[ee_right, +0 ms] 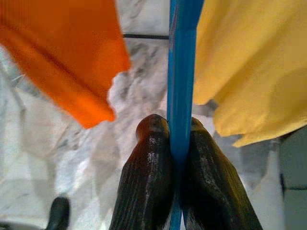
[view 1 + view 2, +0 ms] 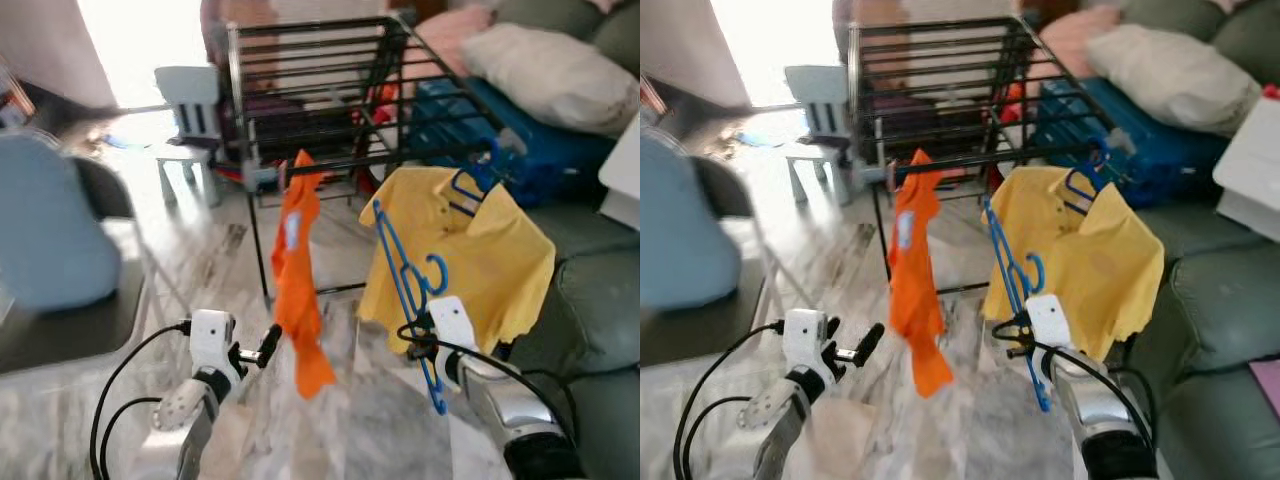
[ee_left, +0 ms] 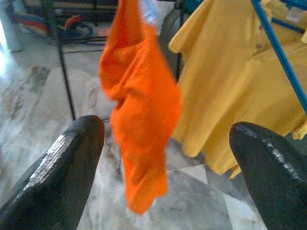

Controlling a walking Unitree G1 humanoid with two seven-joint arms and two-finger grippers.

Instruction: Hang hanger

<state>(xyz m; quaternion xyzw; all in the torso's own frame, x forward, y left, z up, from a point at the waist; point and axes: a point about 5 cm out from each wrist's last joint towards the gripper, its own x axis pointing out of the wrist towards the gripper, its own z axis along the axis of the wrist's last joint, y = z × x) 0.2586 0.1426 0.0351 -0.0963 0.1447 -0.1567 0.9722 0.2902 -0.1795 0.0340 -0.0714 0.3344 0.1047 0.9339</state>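
My right gripper (image 1: pixel 177 128) is shut on the bar of an empty blue hanger (image 2: pixel 404 281), which stands tilted with its hook (image 2: pixel 436 273) in front of the yellow shirt. That yellow polo shirt (image 2: pixel 478 255) hangs on another blue hanger from the black drying rack (image 2: pixel 330 90). An orange garment (image 2: pixel 298 280) hangs from the rack's front rail, left of the held hanger. My left gripper (image 2: pixel 262 352) is low and left of the orange garment (image 3: pixel 141 110), open with nothing between its fingers (image 3: pixel 67 167).
A grey-green sofa (image 2: pixel 590 300) with a blue bag (image 2: pixel 520 140) and a pale pillow (image 2: pixel 555 75) lies right of the rack. A small white chair (image 2: pixel 190 120) stands at the back left, and a grey chair (image 2: pixel 50 240) is close on the left. The floor is marble.
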